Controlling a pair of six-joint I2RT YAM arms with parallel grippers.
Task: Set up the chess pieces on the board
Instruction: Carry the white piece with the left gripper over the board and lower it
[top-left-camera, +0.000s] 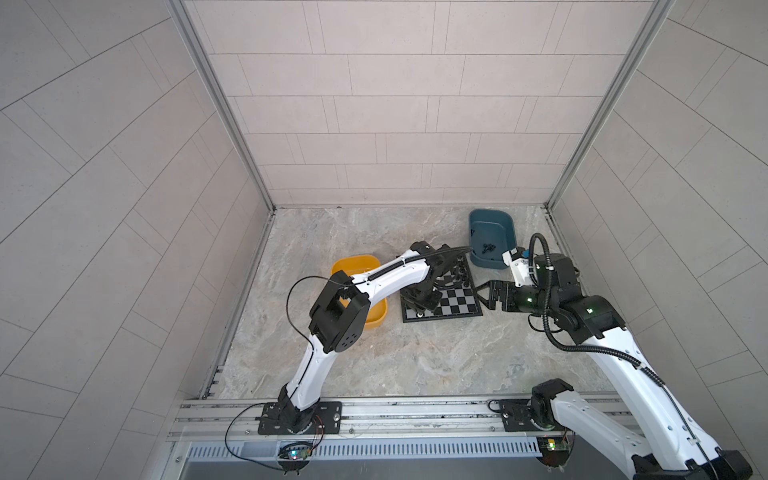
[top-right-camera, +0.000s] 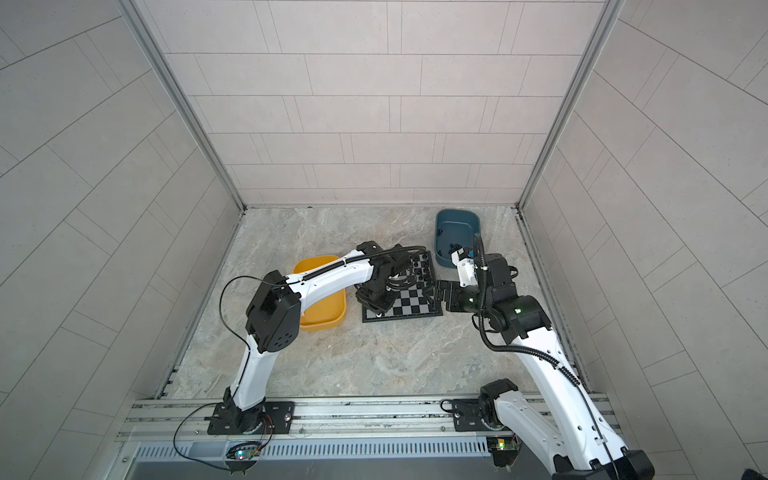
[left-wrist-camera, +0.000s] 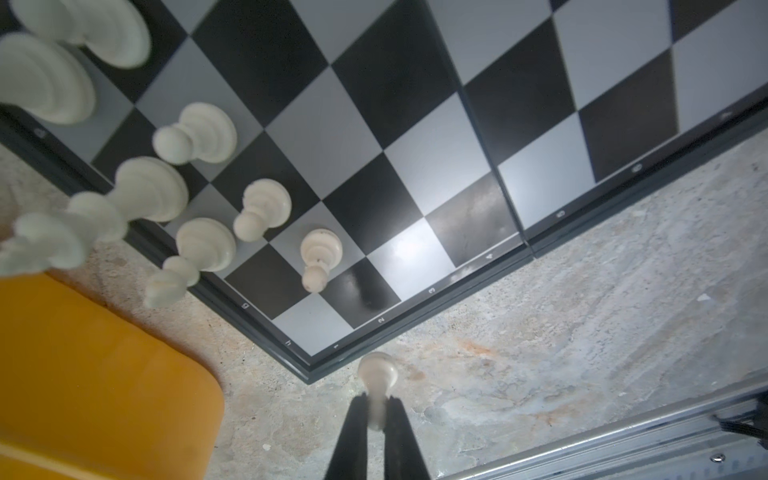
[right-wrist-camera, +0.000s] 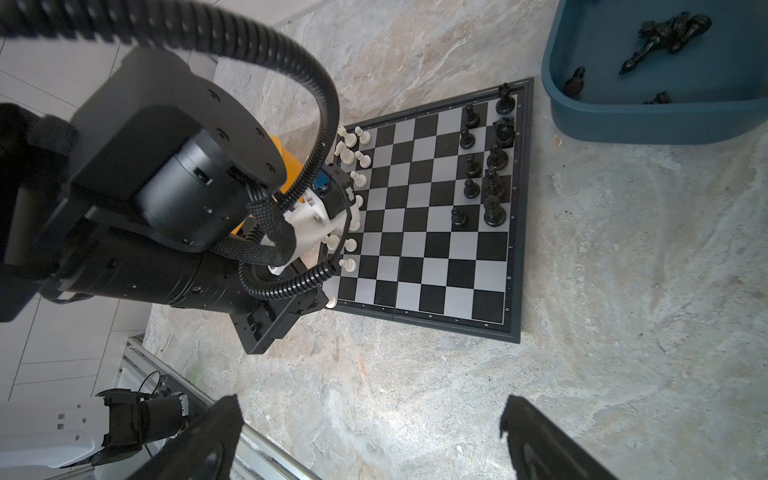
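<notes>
Two trays flank the flat black-and-grey checked chessboard (right-wrist-camera: 424, 249) on the marbled grey tabletop (right-wrist-camera: 623, 291). A rounded yellow plastic tray (top-left-camera: 357, 264) sits just beside its white side, and a dark teal plastic tray (right-wrist-camera: 623, 120) sits near its black side. Black chessmen (right-wrist-camera: 494, 156), roughly ten by our count, stand in two files along the board edge nearest the teal tray; a few loose black pieces (right-wrist-camera: 660, 37) lie inside it. White chessmen (left-wrist-camera: 264, 199) stand along the opposite edge. Left gripper (left-wrist-camera: 376, 405): jaws pinched narrow on the slim end of a small white plastic pawn (left-wrist-camera: 376, 370), which hangs just off the board's corner. Whether the pawn touches the tabletop we cannot tell. Right gripper (right-wrist-camera: 370, 401): jaws spread wide with nothing between them, raised beside the board's far-from-yellow edge. Obstructions: in both top views the white-and-black left arm (top-left-camera: 399, 274) lies across the white side of the board, hiding most white pieces and its own claw. From the right wrist view its ribbed black cable hose (right-wrist-camera: 326, 108) covers part of the white files. Most of the yellow tray's inside is under the arm. The nearest white pieces in the left wrist view are blurred and cut off, so we cannot tell their types. The right fingers are cropped by the frame.
</notes>
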